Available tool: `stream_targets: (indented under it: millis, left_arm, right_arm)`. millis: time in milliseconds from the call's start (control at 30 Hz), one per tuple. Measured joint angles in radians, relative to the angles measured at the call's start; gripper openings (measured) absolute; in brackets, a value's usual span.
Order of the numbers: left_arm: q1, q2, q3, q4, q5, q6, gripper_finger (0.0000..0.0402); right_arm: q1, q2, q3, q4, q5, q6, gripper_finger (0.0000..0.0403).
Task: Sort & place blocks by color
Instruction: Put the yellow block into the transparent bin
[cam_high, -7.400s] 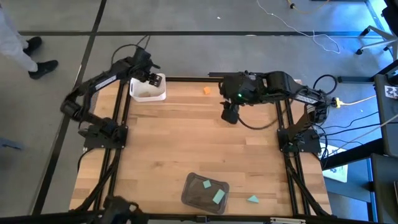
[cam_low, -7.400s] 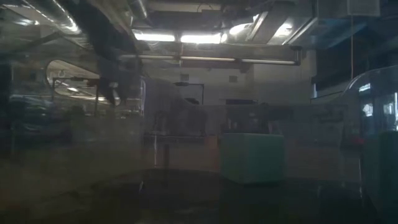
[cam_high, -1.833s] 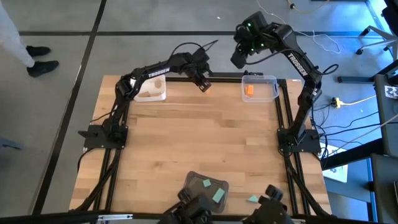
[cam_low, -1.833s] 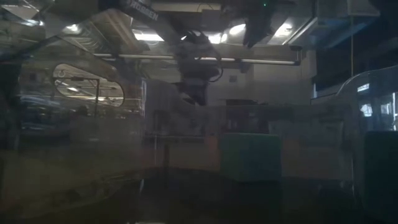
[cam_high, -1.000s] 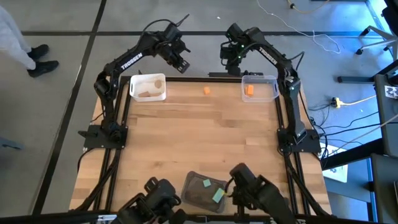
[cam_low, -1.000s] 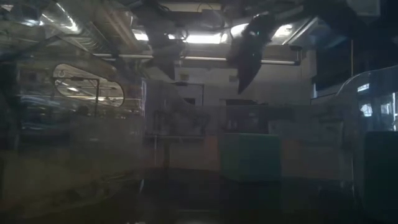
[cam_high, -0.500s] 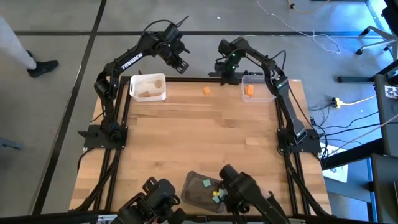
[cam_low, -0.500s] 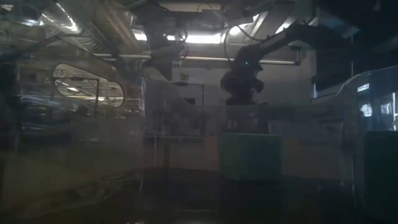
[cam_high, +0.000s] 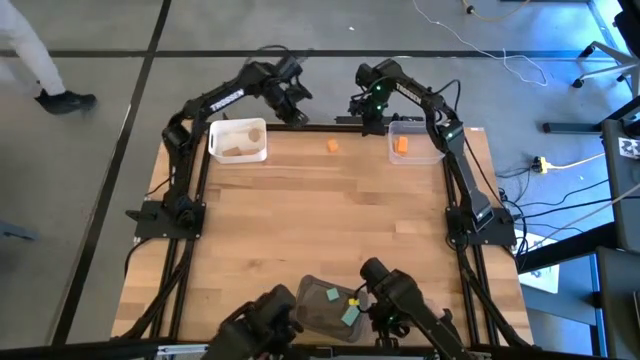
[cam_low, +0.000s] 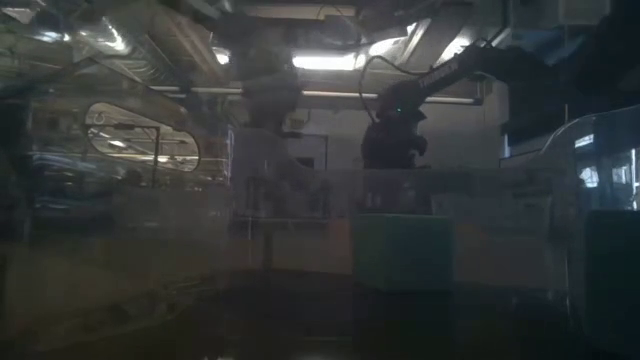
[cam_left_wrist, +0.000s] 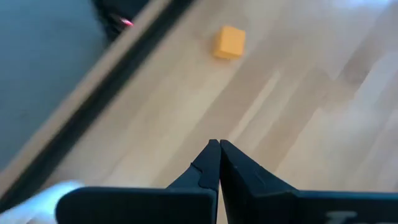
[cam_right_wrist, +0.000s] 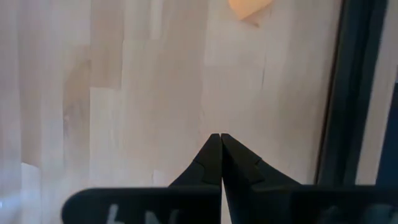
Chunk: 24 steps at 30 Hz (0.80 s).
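left gripper: clenched, empty, at the far table edge | right gripper: clenched, empty, beside clear tray | small orange wooden cube: on table between them, seemingly untouched

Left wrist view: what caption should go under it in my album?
Shut left gripper fingers hover over the wooden table, an orange block ahead.

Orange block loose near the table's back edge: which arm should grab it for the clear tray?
Probably right. The right claw hangs between the orange block and the clear tray, so its carry is short. The left claw, equally near, sits farther from the tray.
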Motion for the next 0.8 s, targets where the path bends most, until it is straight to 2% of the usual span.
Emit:
stream_targets:
  millis: [133,233,333,567,700,800]
  left_arm:
    - [-0.027,0.078,-0.002,0.050,0.051,0.012,0.0000]
    - [-0.052,0.129,-0.002,0.099,0.128,0.012,0.0000]
    - [-0.082,0.183,-0.002,0.130,0.142,-0.037,0.0000]
    - [-0.133,0.242,-0.001,0.216,0.045,-0.198,0.0000]
    - [-0.136,0.238,0.005,0.304,0.037,-0.304,0.0000]
    - [-0.135,0.238,0.004,0.323,-0.029,-0.352,0.0000]
  right_arm:
    - [-0.007,0.008,0.000,0.007,0.000,0.002,0.0000]
    - [-0.008,0.009,0.000,0.014,0.000,0.002,0.0000]
    - [-0.009,0.009,0.000,0.021,-0.001,0.003,0.0000]
    - [-0.021,0.021,0.000,0.016,0.000,0.052,0.0000]
    - [-0.023,0.025,0.000,0.026,-0.020,0.055,0.0000]
    - [-0.023,0.025,0.000,0.028,-0.022,0.055,0.0000]
